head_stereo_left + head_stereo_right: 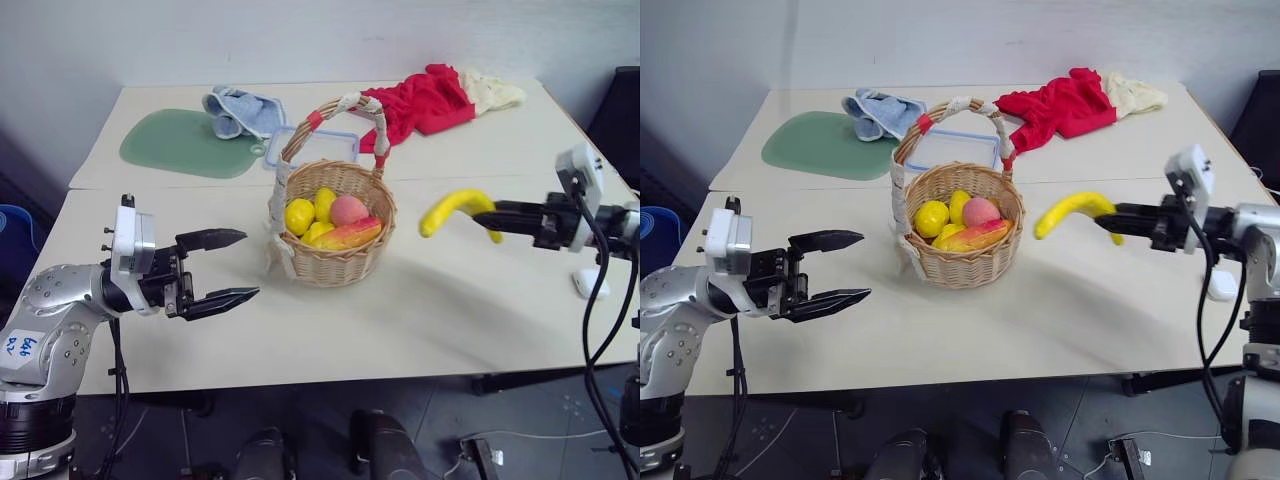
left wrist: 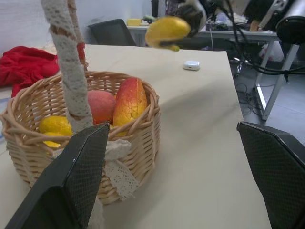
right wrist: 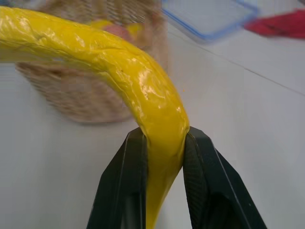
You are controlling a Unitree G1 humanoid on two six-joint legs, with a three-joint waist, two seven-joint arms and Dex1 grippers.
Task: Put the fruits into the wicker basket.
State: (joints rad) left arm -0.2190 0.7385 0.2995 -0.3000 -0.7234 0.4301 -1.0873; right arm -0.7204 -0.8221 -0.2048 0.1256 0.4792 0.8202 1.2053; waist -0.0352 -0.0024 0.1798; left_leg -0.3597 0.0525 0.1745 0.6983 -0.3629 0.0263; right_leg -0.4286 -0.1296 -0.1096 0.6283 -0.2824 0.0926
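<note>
- The right wrist view shows the grip up close: both black fingers point(image 3: 128, 186) press the sides of the banana point(image 3: 119, 81) near one end, with the fruit arching up and away toward the blurred wicker basket point(image 3: 86, 90)
- The head views show what that close view cannot: the right gripper point(image 1: 492, 214) carries the banana clear above the surface point(image 1: 430, 310), between the basket and the right edge, its free end a short way from the basket rim
- The left wrist view looks into the basket from its side, showing the mango point(image 2: 129, 102) upright against the near wall, a peach point(image 2: 101, 106) beside it and a lemon point(image 2: 55, 126) lower down; a small white case point(image 2: 191, 65) lies on the surface beyond
- The left gripper point(image 1: 225, 268) is spread wide and holds nothing, hovering near the front left of the surface, pointed toward the basket
- The banana's long axis runs roughly level, its free end pointing left toward the basket, its curve humped upward
- The basket stands around the middle of the surface; behind it lie a clear blue-rimmed container point(image 1: 958, 150), a green mat point(image 1: 185, 145), a blue cloth point(image 1: 240, 108) and a red cloth point(image 1: 425, 100) toward the far edge
</note>
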